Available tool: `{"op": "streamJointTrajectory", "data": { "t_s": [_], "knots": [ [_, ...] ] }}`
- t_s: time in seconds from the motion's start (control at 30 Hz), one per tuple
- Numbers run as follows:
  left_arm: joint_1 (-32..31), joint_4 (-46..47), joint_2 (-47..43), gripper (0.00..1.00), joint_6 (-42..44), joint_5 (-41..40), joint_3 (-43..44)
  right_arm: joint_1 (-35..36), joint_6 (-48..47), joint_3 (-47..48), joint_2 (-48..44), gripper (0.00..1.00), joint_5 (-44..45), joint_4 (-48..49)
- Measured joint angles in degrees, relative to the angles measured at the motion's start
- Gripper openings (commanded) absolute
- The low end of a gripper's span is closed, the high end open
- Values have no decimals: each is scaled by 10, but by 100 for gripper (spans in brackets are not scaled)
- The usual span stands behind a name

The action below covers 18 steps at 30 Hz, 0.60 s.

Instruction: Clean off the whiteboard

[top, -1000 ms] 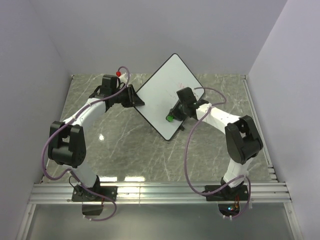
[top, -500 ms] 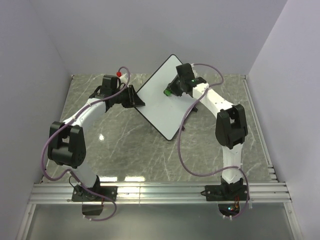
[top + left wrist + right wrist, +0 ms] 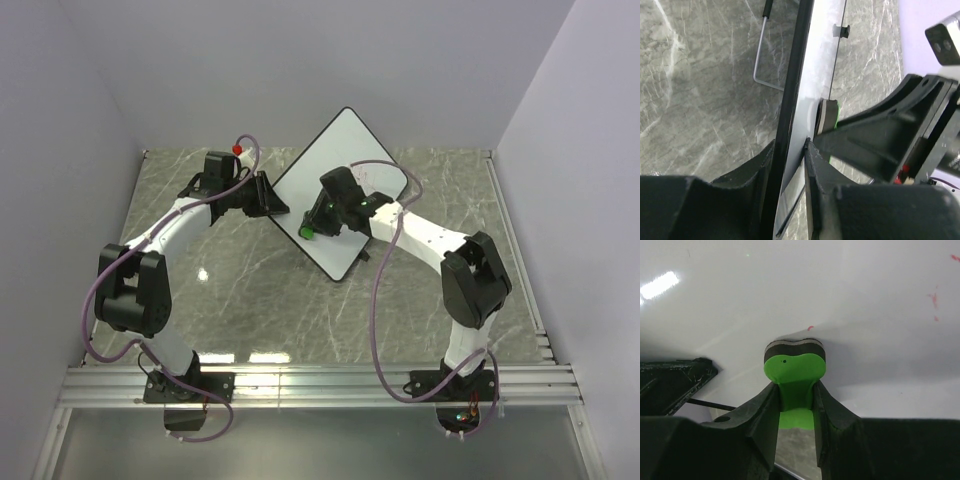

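Observation:
The whiteboard (image 3: 345, 165) stands tilted on the marble table, white with a thin black rim. My left gripper (image 3: 268, 198) is shut on its left corner; in the left wrist view the board's edge (image 3: 800, 75) runs between the fingers of the left gripper (image 3: 790, 165). My right gripper (image 3: 318, 222) is shut on the green eraser (image 3: 307, 231) and presses it on the board's lower left part. In the right wrist view the eraser (image 3: 795, 367) touches the white surface (image 3: 790, 285) in front of the right gripper (image 3: 795, 395). A few faint red marks (image 3: 934, 300) remain at the right.
Grey walls close in the table at the back and both sides. The board's wire stand (image 3: 760, 60) shows behind it in the left wrist view. A metal rail (image 3: 320, 385) runs along the near edge by the arm bases.
My right gripper with the eraser went from the board's lower middle up to its upper part, then down to the lower left. The left gripper and the board have not moved.

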Motion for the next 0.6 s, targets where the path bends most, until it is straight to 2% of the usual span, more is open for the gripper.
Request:
{"op": "streamJointTrajectory", "data": {
  "t_s": [0.37,0.6],
  "knots": [
    [0,0,-1,0,1,-2,0,-9,-3,40,21,0,-25,-46],
    [0,2,-5,0,0,-4,-7,-77,-4,147,89,0,-36,-85]
  ]
}}
